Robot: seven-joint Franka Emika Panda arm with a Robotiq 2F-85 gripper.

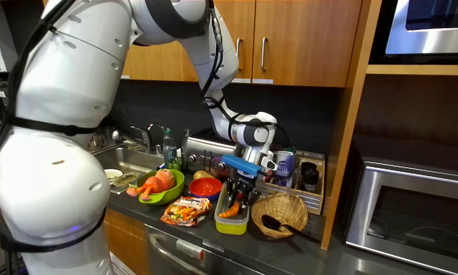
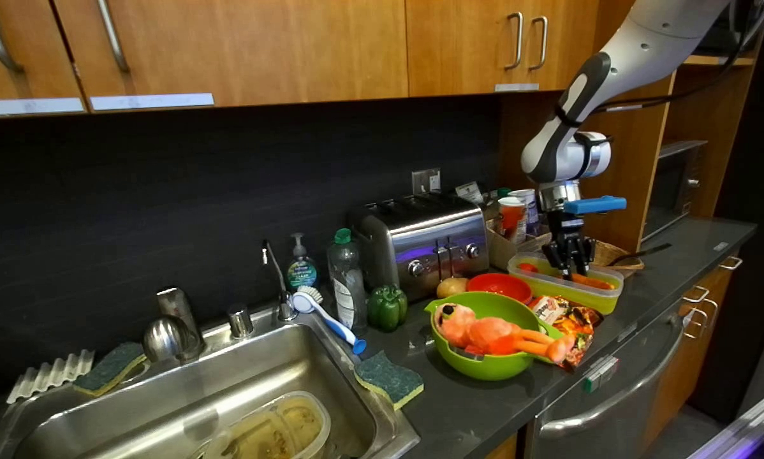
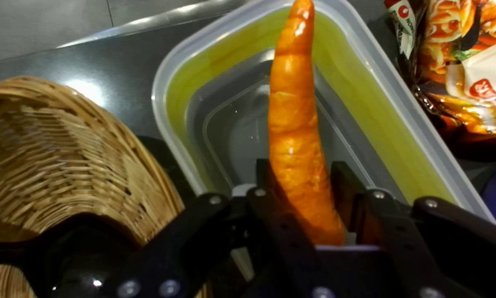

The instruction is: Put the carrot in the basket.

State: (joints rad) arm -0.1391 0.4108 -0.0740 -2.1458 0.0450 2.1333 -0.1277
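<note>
the gripper (image 3: 302, 178) is clamped on the carrot (image 3: 294, 124), a finger at either side near its thick end. the carrot is over the open clear-and-yellow tub (image 3: 368, 124), inside its outline in both exterior views, tip toward the front rim; whether it touches that rim i cannot tell. in the wrist view there is a gap between the carrot and each long wall.

the basket (image 1: 280, 206) stands just beside the tub, a narrow strip of dark counter (image 1: 290, 254) between their rims. the black ladle (image 1: 271, 222) takes up part of its round mouth, handle running out across the rim over the counter; past it rises a tall wooden panel (image 1: 348, 133).

on the tub's other side the noodle packet (image 1: 186, 209) lies near, with the red bowl (image 2: 500, 287) further back. the toaster (image 2: 436, 234) stands behind, and the counter's front edge runs close by the tub.
</note>
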